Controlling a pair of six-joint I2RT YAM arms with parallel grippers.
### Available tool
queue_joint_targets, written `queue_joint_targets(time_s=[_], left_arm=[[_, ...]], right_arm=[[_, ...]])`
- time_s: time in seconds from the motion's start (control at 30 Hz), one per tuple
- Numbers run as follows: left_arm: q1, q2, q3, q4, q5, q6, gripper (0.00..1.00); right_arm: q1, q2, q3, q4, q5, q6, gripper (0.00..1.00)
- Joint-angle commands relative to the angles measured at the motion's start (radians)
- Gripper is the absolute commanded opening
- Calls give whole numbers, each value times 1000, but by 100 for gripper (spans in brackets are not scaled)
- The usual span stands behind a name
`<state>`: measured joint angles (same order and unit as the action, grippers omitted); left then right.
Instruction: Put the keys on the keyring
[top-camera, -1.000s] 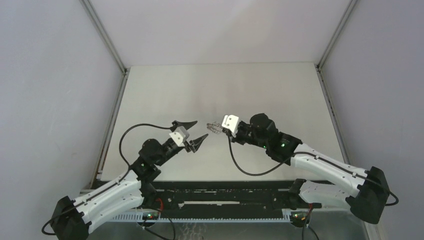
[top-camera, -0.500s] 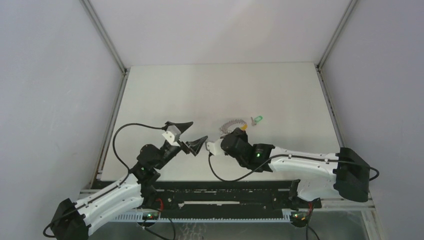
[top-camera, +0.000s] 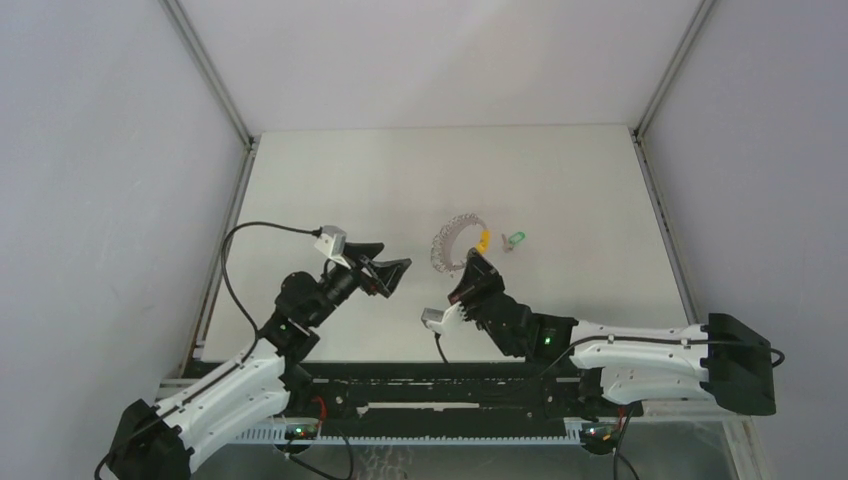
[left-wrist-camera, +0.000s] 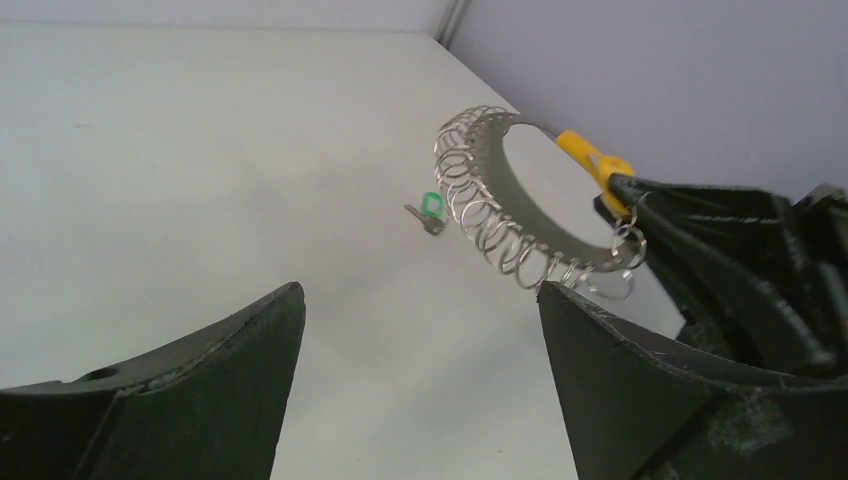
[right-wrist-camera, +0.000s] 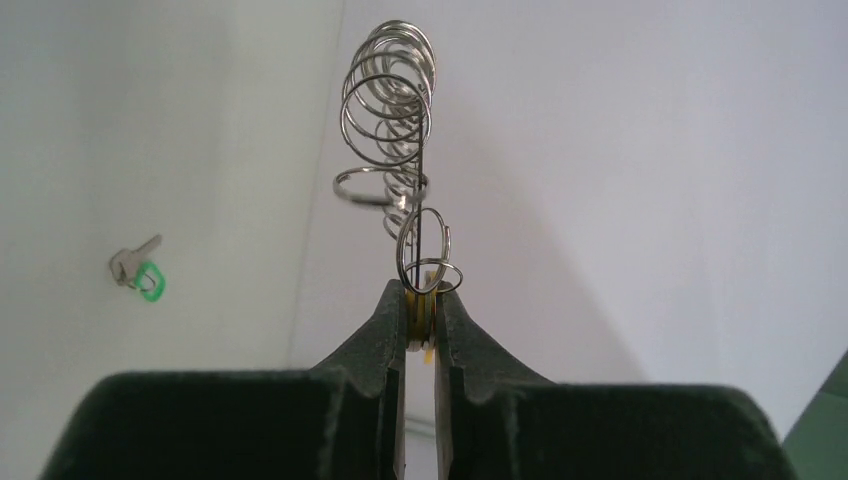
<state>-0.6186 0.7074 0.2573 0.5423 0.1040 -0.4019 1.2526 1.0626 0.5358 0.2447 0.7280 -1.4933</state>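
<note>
The right gripper (right-wrist-camera: 422, 292) pinches the yellow clasp of the large grey beaded metal keyring (top-camera: 450, 240). The small green-headed metal key (top-camera: 515, 238) lies on the white table (top-camera: 330, 180), well inside its right edge. Nearby, the left gripper (top-camera: 390, 258) gapes wide.

White-shelled arms (top-camera: 230, 385) with black joints, looping black cables (top-camera: 232, 262), dark tapered jaws.

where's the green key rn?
Top view: the green key lies loose on the table, right of centre, just right of the keyring that the right gripper holds. Nothing grips it.
</note>
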Motion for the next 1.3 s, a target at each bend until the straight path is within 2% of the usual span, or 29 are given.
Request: queue_joint_targets(time_s=[0.0, 0.1, 0.27, 0.33, 0.4, 0.43, 0.53, 0.6, 0.73, 0.97, 1.13, 1.2, 1.27], left_arm=[[7, 7, 116, -57, 83, -98, 91], [6, -10, 139, -79, 105, -120, 91], [6, -26, 157, -78, 157, -127, 92], [5, -20, 166, -70, 190, -144, 91], [4, -10, 173, -57, 225, -162, 91], [3, -10, 177, -55, 241, -166, 90], [-3, -16, 181, -55, 275, -170, 89], [-13, -23, 182, -55, 291, -168, 89], [-74, -34, 166, -40, 261, -118, 85], [-180, -40, 136, 19, 158, 26, 69], [-195, -42, 152, 39, 159, 42, 39], [-211, -52, 147, 53, 163, 52, 33], [-234, -60, 142, 61, 170, 76, 32]], right_arm=[[22, -27, -26, 131, -20, -207, 0], [-2, -108, -44, 222, -48, -244, 0], [23, -262, -22, 151, -194, -46, 0], [29, -262, -56, 160, -219, -79, 0], [33, -237, -96, 263, -175, -133, 0], [32, -233, -106, 304, -160, -133, 0], [26, -267, -114, 274, -215, -76, 0], [24, -267, -139, 320, -228, -100, 0], [18, -247, -149, 376, -207, -91, 0], [19, -239, -149, 402, -252, 91, 0], [-13, -277, -111, 277, -305, 312, 0], [-27, -293, -111, 241, -320, 347, 0], [-28, -299, -115, 227, -310, 351, 0]])
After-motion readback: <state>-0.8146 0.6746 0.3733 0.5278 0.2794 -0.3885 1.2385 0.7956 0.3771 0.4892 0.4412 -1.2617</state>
